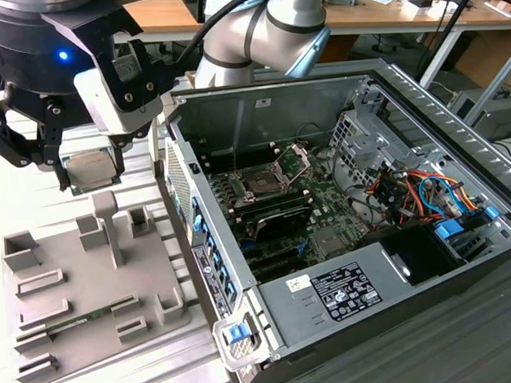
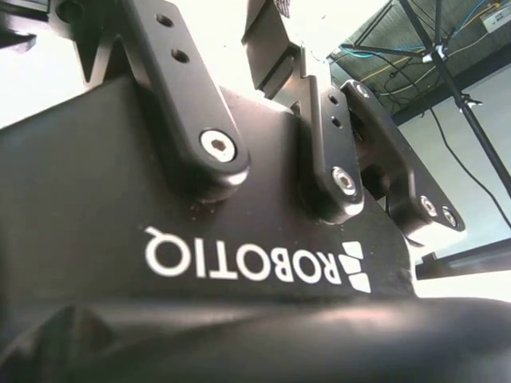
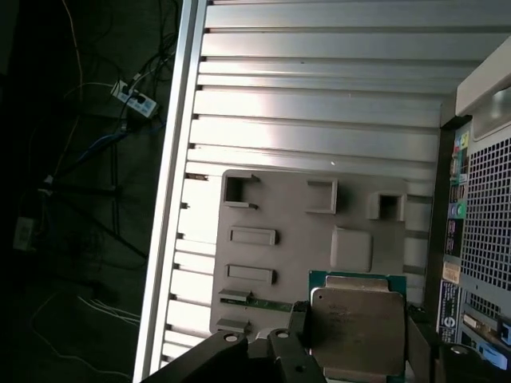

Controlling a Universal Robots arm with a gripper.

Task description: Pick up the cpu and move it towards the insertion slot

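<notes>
The cpu (image 1: 92, 172), a thin square chip with a pale metal top, hangs in the air above the grey fixture plate (image 1: 88, 288) at the exterior view's left. My gripper (image 1: 92, 177) is shut on it, one finger on each side. In the first wrist view the cpu (image 3: 357, 325) sits between the dark fingers (image 3: 297, 345), with the fixture plate (image 3: 279, 231) below it. The insertion slot (image 1: 262, 184), a square socket with a dark centre and a raised metal retaining plate, lies inside the open computer case, well to the exterior view's right of the gripper.
The computer case (image 1: 247, 331) lies open on a ribbed metal table (image 3: 319, 104), its near wall standing between the fixture plate and the motherboard. Fixture blocks (image 1: 105, 220) rise from the plate under the gripper. Cables and drive bays (image 1: 429, 198) fill the case's far end.
</notes>
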